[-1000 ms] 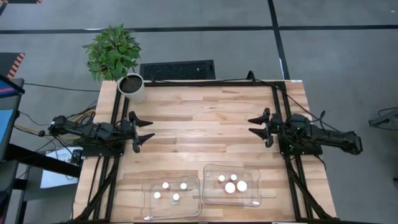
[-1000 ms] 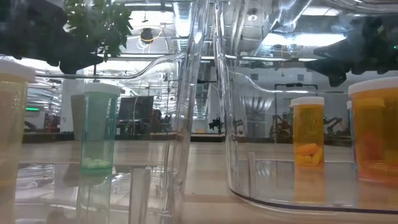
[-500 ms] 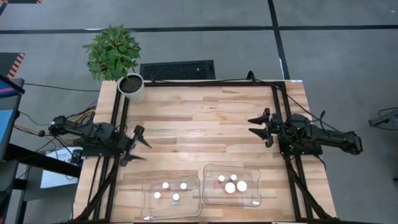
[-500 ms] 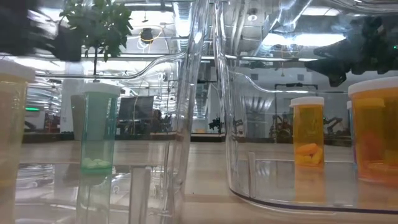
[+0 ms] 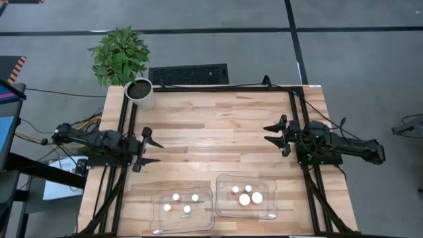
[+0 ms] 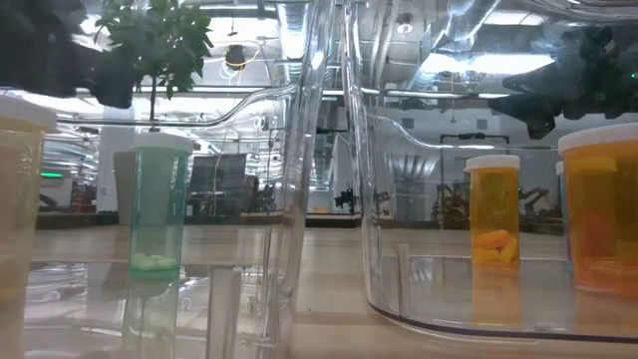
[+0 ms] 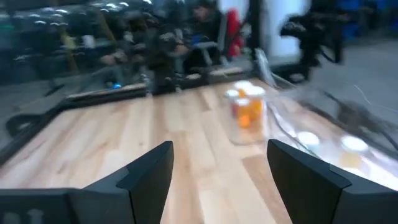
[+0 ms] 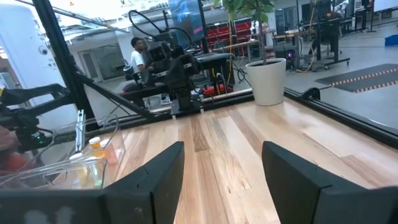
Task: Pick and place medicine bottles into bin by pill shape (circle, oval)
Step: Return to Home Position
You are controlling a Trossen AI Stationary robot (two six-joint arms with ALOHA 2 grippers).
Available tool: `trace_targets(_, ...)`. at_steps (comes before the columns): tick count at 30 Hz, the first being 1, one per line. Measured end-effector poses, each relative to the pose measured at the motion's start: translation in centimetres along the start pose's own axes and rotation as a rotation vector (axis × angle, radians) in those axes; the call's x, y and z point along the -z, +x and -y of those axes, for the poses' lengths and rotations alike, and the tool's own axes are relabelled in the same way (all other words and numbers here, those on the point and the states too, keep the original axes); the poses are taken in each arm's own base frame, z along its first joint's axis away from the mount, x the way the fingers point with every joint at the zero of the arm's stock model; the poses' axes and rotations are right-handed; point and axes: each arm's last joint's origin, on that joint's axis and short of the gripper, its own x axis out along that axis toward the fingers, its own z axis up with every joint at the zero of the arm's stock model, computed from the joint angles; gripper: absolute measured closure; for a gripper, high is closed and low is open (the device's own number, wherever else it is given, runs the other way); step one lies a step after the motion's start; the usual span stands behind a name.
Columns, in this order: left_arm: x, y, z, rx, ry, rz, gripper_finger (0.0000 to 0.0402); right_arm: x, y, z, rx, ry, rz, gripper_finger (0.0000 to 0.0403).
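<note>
The sorting looks finished, so what remains is parking the arms, which calls for drawing each one back along its own side of the light wooden table [image 5: 211, 132] without dipping toward the containers. The left gripper [image 5: 157, 151] hangs just inside the table's left edge, its fingers spread wide with nothing between them. It sits slightly askew, and I judge it should settle level and square to that edge. The right gripper [image 5: 266, 133] is by the right edge, also spread and empty, and appears already at rest. Both are well apart from the containers, so a knock seems unlikely if the retreat is slow. There are two arms and one white plant pot [image 5: 140, 92], which stands at a left corner. Two containers sit side by side along the edge opposite that pot. The left clear plastic bin [image 5: 153, 211] holds four small white-capped medicine bottles [image 5: 176, 196]. The right clear plastic bin [image 5: 218, 195] holds four more, two with noticeably larger caps. That makes eight bottles, every one inside a bin and none on bare wood.
</note>
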Motion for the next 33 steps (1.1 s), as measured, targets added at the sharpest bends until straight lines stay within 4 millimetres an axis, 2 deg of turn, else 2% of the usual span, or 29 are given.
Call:
trace_targets(6, 0.32, 0.47, 0.23, 0.052, -0.051, 0.11, 0.0148, 0.0, 0.0, 0.0, 0.0, 0.0, 0.0, 0.0178)
trace_targets(18, 0.27, 0.46, 0.1, 0.01, 0.04, 0.117, 0.0148, 0.02, 0.0, 0.0, -0.001, 0.0, -0.001, 0.0178)
trace_targets(33, 0.27, 0.46, 0.1, 0.015, -0.043, 0.119, 0.0148, 0.02, 0.0, 0.0, -0.001, 0.001, -0.001, 0.0178)
